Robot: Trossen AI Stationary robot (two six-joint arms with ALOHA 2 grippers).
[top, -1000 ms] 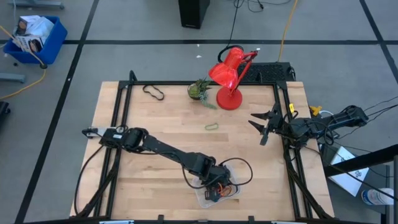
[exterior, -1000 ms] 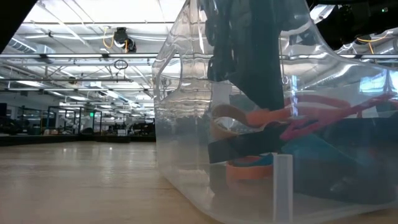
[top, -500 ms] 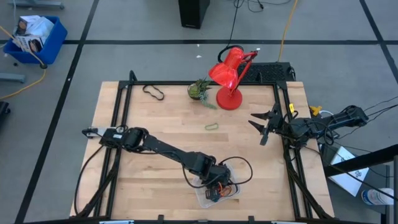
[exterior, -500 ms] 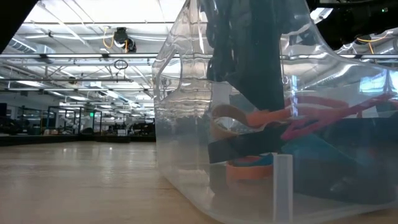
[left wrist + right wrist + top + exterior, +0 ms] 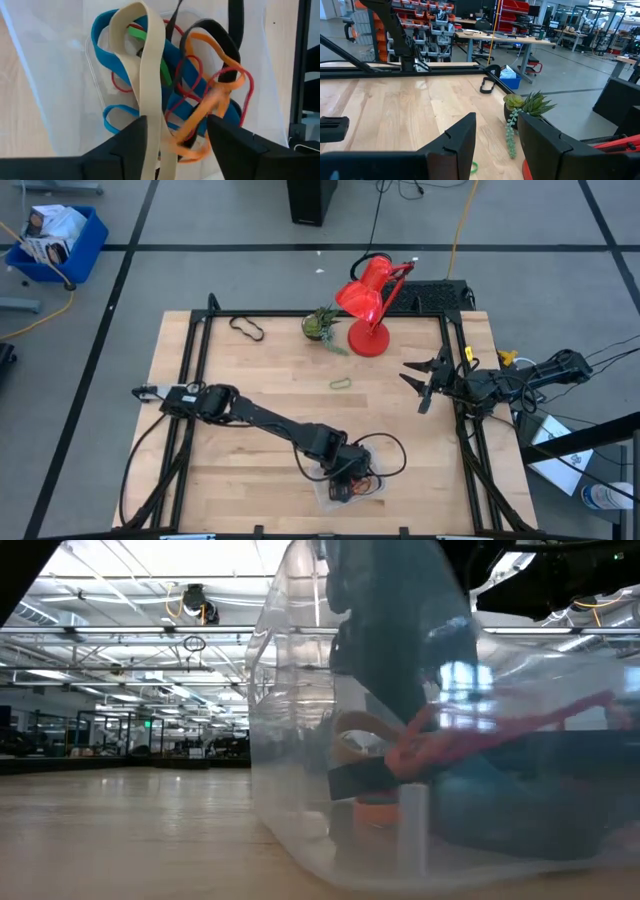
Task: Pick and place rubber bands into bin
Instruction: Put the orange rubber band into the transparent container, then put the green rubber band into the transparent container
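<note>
Rubber bands (image 5: 185, 95) are lying tangled in the clear bin (image 5: 325, 498), which is sitting at the counter's (image 5: 260, 390) near edge. Your left end effector (image 5: 345, 480) is reaching down into the bin, fingers spread apart, with a tan band (image 5: 150, 85) draping between them. One green band (image 5: 341, 384) is lying loose mid-counter. Your right end effector (image 5: 418, 385) is hovering open at the counter's right edge, near the red lamp (image 5: 368, 298) and small plant (image 5: 322, 325).
</note>
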